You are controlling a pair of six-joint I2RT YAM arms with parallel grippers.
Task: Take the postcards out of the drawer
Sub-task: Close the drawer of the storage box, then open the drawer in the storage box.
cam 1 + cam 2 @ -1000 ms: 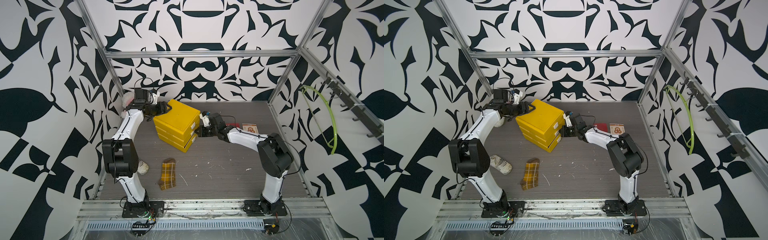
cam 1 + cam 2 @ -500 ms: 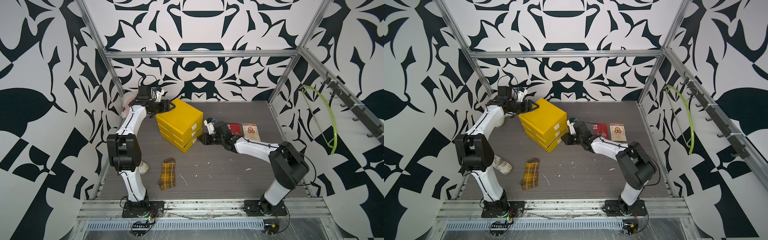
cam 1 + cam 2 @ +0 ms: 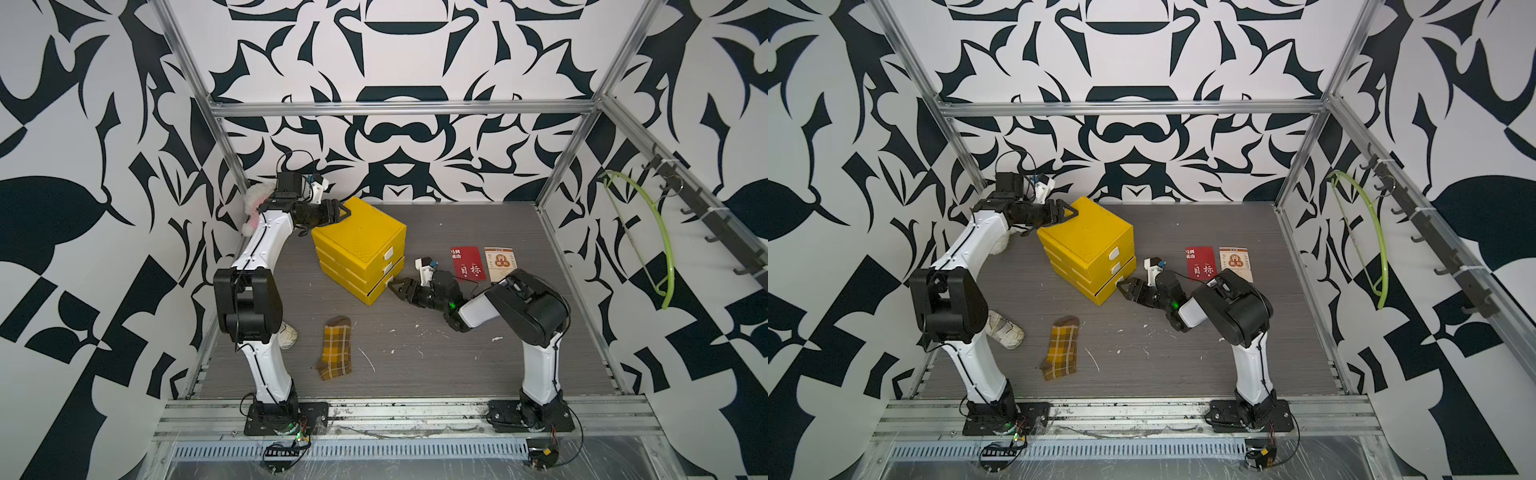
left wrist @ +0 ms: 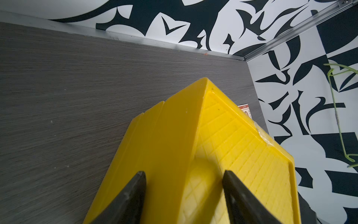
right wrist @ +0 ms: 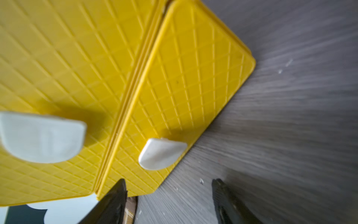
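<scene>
A yellow plastic box with three drawers [image 3: 359, 241] stands on the grey wooden table [image 3: 457, 365]. Each drawer has a little white handle on its front.

The postcards are not in the box. They lie flat on the table, off to the side of it. There is a red paper card with white writing [image 3: 468, 263]. Just beside it is a cream paper card with an orange band and a round picture [image 3: 500, 262]. Both top views show the two cards side by side.

The right gripper [image 3: 395, 286] is down low, right in front of the bottom drawer [image 5: 193, 77]. In the right wrist view its two black fingers [image 5: 116, 199] are wide apart, with nothing between them. The drawer's white handle [image 5: 162, 154] sits just ahead of the gap and does not touch them. This drawer seems to stick out a tiny bit more than the one above.

The left gripper [image 3: 344, 212] is up at the top back corner of the box. In the left wrist view its jaws are also wide apart, and the sharp edge of the box runs between them. I cannot tell if they press on it.

Nearer the front lies a yellow-brown checked cloth sock [image 3: 336, 353]. A small white shoe [image 3: 287, 334] peeks out behind the left arm. A thin green wire hanger [image 3: 652, 232] hangs on the side wall.
</scene>
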